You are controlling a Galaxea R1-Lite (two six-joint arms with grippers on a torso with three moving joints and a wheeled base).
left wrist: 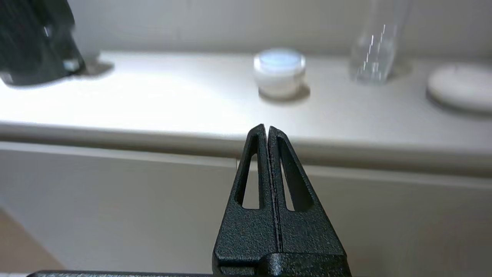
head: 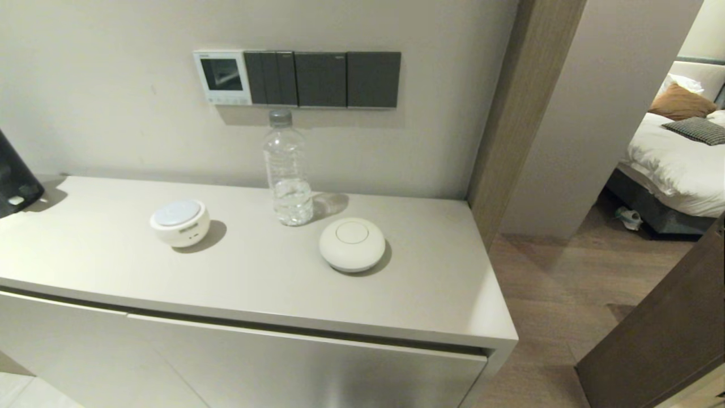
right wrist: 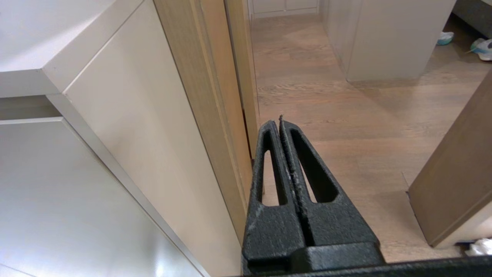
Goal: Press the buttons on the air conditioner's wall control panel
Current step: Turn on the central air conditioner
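Note:
The air conditioner's wall control panel (head: 222,77) is a small white-framed square with a dark screen, on the wall above the counter. Its buttons (head: 229,100) are a row of tiny pale keys along its bottom edge. Neither gripper shows in the head view. My left gripper (left wrist: 266,127) is shut and empty, low in front of the counter's front edge, far below the panel. My right gripper (right wrist: 278,122) is shut and empty, low beside the cabinet's right end, over the wooden floor.
Three dark grey switch plates (head: 323,79) sit right of the panel. On the counter (head: 430,294) stand a clear water bottle (head: 287,170) below the first switch plate, a white round speaker (head: 179,222), a white round puck (head: 352,245) and a black object (head: 14,175) at far left.

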